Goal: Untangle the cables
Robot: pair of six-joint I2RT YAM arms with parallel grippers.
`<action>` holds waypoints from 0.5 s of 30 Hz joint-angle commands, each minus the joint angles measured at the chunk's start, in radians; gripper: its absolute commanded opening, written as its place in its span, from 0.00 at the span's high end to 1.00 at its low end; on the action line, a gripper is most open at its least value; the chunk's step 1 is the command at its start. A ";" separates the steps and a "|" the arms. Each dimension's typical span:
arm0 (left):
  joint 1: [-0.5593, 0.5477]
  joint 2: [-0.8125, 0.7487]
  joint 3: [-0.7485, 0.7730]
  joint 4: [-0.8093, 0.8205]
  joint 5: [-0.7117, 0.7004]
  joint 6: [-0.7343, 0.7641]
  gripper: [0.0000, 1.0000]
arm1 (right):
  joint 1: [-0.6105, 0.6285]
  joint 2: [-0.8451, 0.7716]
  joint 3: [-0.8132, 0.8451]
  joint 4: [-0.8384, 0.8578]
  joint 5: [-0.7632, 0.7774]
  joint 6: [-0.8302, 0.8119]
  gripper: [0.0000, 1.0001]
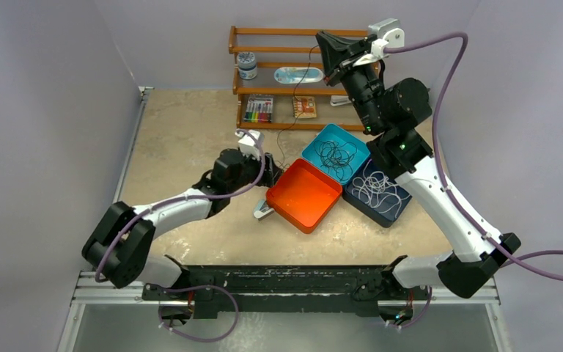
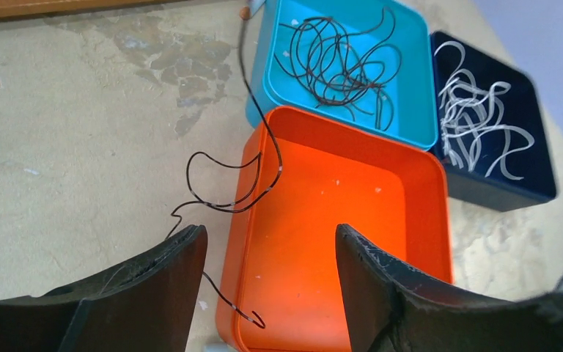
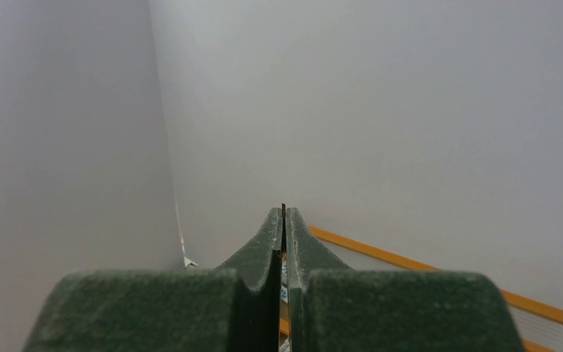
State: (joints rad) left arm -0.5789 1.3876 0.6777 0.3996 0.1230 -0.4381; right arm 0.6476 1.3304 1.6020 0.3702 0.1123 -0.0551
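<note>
**Entry: 1 black cable, strung from raised claw to tray**

1. Right claw (image 3: 284,218): pressed fully together, with a thin tip of the black cable (image 2: 278,165) showing at the pinch. It is held high by the shelf (image 1: 278,31), likely so the strand hangs free and pulls straight.
2. Black cable: runs down from that claw, crosses the table (image 2: 81,132) and loops over the left wall of the orange tray (image 2: 352,220). Its free end lies inside the tray.
3. Left claw (image 2: 270,236): spread wide and gripping nothing, low over the orange tray's near-left corner. The strand passes just beside 1 finger. Probably placed to take or steady the loose end.
4. Teal tray (image 2: 410,37): black cables (image 2: 337,62), loosely piled.
5. Navy tray (image 2: 535,169): white cables (image 2: 476,121), apparently sorted by colour, with the orange tray left for the strand in hand
</note>
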 commanded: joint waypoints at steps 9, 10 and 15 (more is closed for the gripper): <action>-0.077 0.170 0.154 0.050 -0.212 0.178 0.35 | -0.003 -0.027 0.001 0.004 -0.016 0.032 1.00; -0.077 0.179 0.164 0.048 -0.223 0.185 0.37 | -0.003 -0.028 0.001 0.002 -0.016 0.033 1.00; -0.079 0.235 0.189 0.044 -0.227 0.199 0.40 | -0.003 -0.033 -0.002 -0.002 -0.023 0.043 1.00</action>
State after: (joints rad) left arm -0.6514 1.5990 0.8196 0.3965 -0.0715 -0.2760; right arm 0.6476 1.3300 1.5982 0.3378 0.1089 -0.0326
